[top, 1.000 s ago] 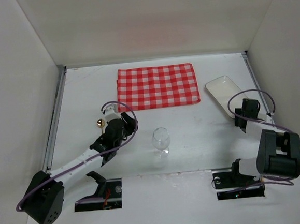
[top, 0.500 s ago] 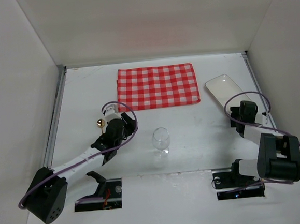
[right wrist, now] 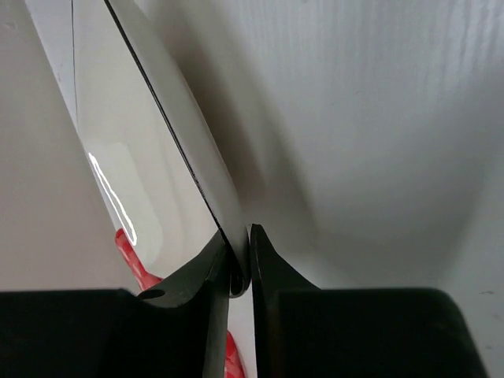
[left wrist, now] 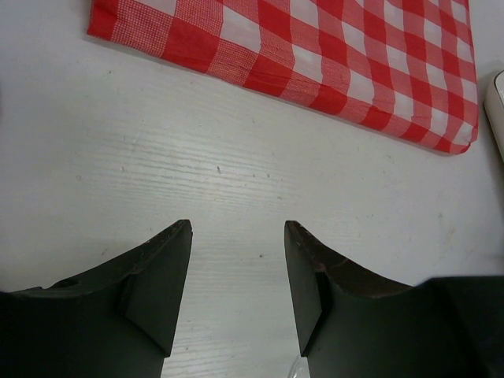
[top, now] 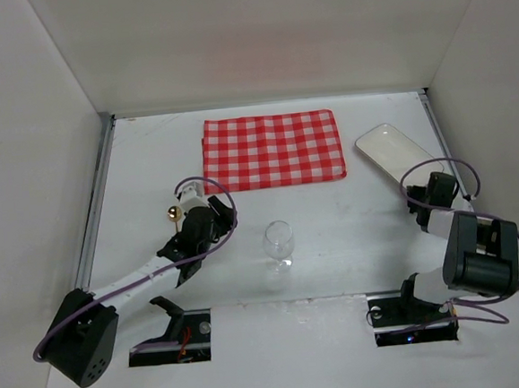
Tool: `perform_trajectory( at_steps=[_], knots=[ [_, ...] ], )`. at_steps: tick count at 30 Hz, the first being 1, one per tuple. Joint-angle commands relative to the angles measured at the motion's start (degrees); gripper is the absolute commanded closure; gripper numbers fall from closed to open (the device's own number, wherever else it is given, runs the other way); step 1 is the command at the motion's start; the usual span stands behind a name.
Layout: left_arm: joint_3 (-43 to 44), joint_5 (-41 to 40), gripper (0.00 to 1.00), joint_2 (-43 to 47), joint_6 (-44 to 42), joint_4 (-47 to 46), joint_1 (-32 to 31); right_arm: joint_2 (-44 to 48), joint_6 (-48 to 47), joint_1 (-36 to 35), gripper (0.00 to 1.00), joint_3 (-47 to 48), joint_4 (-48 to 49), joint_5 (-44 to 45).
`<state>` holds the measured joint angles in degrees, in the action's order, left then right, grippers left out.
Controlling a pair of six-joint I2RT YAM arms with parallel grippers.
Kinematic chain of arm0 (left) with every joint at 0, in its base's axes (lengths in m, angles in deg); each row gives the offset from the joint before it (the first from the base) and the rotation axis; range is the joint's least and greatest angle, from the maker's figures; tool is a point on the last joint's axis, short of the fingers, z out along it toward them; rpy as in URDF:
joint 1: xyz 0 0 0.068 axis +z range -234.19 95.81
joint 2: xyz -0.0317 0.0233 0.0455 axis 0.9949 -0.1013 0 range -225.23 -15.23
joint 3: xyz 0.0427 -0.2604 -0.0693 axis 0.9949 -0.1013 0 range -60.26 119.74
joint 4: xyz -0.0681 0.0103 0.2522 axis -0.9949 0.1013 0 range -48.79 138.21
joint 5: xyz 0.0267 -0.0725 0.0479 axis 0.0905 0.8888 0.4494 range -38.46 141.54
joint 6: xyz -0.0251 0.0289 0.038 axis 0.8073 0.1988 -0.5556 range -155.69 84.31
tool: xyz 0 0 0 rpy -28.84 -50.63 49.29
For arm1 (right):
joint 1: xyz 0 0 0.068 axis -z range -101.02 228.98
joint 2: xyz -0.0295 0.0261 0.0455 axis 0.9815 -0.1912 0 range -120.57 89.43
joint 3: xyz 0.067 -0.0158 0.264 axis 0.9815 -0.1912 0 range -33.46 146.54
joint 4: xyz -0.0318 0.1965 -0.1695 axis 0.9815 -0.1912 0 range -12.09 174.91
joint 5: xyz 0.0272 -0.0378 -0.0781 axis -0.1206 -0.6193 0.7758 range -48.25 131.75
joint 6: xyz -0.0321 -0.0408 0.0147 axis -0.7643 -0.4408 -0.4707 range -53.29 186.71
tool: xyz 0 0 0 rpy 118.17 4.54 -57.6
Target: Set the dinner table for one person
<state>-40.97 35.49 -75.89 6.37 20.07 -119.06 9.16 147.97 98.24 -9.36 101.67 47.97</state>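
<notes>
On the white dinner table (top: 351, 214) a red-and-white checked cloth (top: 273, 149) (left wrist: 331, 55) lies flat at the back middle. A small white rectangular plate (top: 393, 151) (right wrist: 150, 142) lies at the back right. My right gripper (top: 432, 180) (right wrist: 239, 268) is shut on the plate's near rim, which runs between the two fingers. An empty wine glass (top: 278, 243) stands upright in the middle. My left gripper (top: 178, 215) (left wrist: 238, 236) hovers open over bare table left of the glass, short of the cloth's near edge, with nothing between its fingers.
White walls enclose the table on three sides. Metal edge strips (top: 96, 198) run along the left and right edges. Two cut-outs (top: 171, 331) with the arm bases sit at the near edge.
The right gripper closed on the plate's near rim. The left arm has barely moved. The glass and cloth stayed put.
</notes>
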Motion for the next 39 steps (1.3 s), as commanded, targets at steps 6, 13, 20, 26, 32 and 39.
perform_trajectory(
  at_steps=[6, 13, 20, 26, 32, 39],
  knots=[
    [0.0, 0.1, 0.52, -1.7, 0.6, -3.5, -0.2, 2.0, -4.3, -1.5, 0.45, -1.0, -2.8, 2.7],
    [0.4, 0.6, 0.52, -2.9, 0.7, -3.6, -0.3, -1.0, -2.0, -6.2, 0.44, 1.3, -2.3, -0.6],
    [-0.1, 0.8, 0.52, -2.2, 0.7, -3.9, 0.2, -6.6, 2.4, -6.4, 0.49, 4.9, -1.4, 1.7],
    [-0.1, 0.8, 0.52, -2.4, 0.8, -3.9, 0.3, -10.3, 5.7, -6.7, 0.55, 6.7, -1.2, 3.3],
    [-0.4, 0.8, 0.52, -2.0, 0.8, -3.9, 0.7, -13.6, 5.8, -6.0, 0.71, 7.5, 1.5, 1.3],
    [-0.3, 0.8, 0.52, -2.4, 0.8, -4.0, 0.9, -10.5, 3.3, -5.5, 0.84, 1.3, 5.3, -0.6]
  ],
)
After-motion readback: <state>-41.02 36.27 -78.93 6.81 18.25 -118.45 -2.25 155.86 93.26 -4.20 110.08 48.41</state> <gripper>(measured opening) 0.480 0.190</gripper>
